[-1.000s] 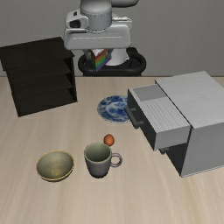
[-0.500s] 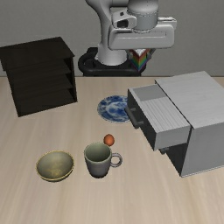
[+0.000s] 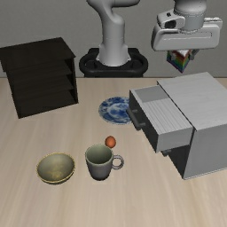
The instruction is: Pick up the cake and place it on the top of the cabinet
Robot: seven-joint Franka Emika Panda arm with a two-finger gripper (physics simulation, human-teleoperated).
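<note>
Nearest us sit a bowl [image 3: 56, 168] and a mug [image 3: 101, 161], then a plate [image 3: 113, 109] beside the grey cabinet [image 3: 208, 106]. Above the cabinet's far edge, we see the gripper [image 3: 182, 55] clasping the cake [image 3: 178, 62] in mid-air.

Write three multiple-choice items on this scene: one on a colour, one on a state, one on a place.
1. What colour is the plate?
A) red
B) blue-patterned
C) black

2. How is the drawer of the grey cabinet?
A) pulled open
B) shut
C) taken out

3. Where is the cake?
A) on the plate
B) in the drawer
C) in the air, held by the gripper

Answers:
1 B: the plate's face is blue with pale marks.
2 A: the drawer juts out of the cabinet toward the plate.
3 C: the cake hangs under the gripper, clear of any surface.
</note>
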